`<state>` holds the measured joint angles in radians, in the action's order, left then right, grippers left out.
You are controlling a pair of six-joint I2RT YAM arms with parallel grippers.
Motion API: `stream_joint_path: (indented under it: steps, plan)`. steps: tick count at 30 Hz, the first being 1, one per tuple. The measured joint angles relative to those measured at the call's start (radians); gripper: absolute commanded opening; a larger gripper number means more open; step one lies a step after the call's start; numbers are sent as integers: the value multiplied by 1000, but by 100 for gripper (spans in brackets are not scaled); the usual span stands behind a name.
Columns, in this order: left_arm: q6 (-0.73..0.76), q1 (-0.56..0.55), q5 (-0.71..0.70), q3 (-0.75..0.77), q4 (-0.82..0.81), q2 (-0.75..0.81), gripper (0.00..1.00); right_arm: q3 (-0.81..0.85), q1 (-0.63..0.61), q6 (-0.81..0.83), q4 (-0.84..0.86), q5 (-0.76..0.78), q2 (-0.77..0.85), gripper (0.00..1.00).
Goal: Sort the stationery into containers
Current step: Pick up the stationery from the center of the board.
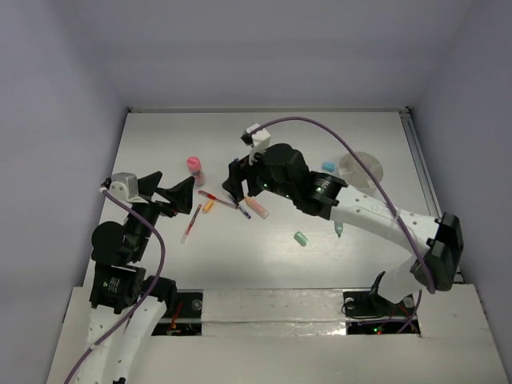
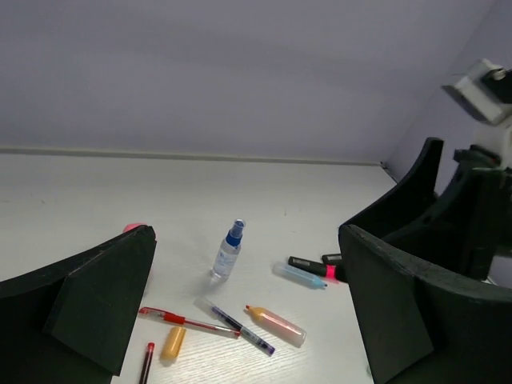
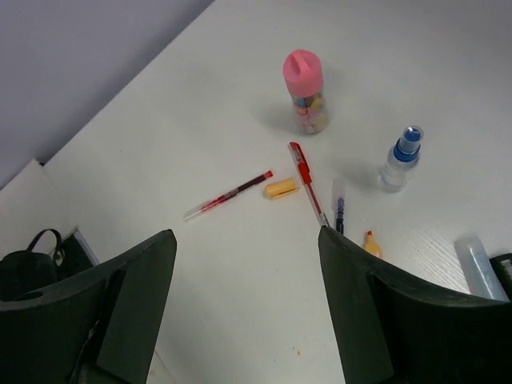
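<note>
Left tool: jaws wide apart and holding nothing, low at the near-left of the tabletop, facing the scattered stationery.
Right tool: jaws apart and empty, above the middle cluster, looking down on the pens.
Mint eraser: lies alone, nearest the bases and right of centre. Probably light, slightly soft and grippy; pinch across its short sides.
Red-and-white pen: lies flat, apart on the cluster's left. Thin, stiff, light and apt to roll; take it mid-barrel, jaws across its length.
Orange stub: just beside the red pen. It is so short that only a centred pinch will do.
Purple pen, orange-tipped marker: close together. The smooth plastic is likely slippery, and taking one may nudge the other.
Pink-capped bottle: upright, farther back on the left. Looks top-heavy and tippable; grip the clear body below the cap.
Spray bottle: upright near the pens, slim; same caution.
Blue eraser: far right, just beside the cup.
Cup: far right. Thin, translucent and light; it could slide when items drop in.
</note>
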<state>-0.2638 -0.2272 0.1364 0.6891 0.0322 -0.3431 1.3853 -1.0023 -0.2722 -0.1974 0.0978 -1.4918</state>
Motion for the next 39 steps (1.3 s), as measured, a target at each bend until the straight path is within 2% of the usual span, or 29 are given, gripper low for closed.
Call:
stream_joint_path:
  steps: [6, 14, 23, 30, 39]
  plan:
    - [-8, 0, -135, 0, 51, 44, 99, 146, -1, 49, -55, 27, -185, 79]
    - [-50, 0, -422, 31, 107, 143, 99, 535, 0, 111, -177, 41, -452, 97]
    - [-72, 0, -497, 34, 127, 145, 99, 1011, 34, 122, -344, 47, -797, 100]
    - [-77, 0, -490, 34, 129, 145, 99, 1043, 82, 123, -385, 43, -901, 100]
    - [-78, 0, -473, 34, 129, 145, 99, 1058, 90, 124, -310, -51, -974, 99]
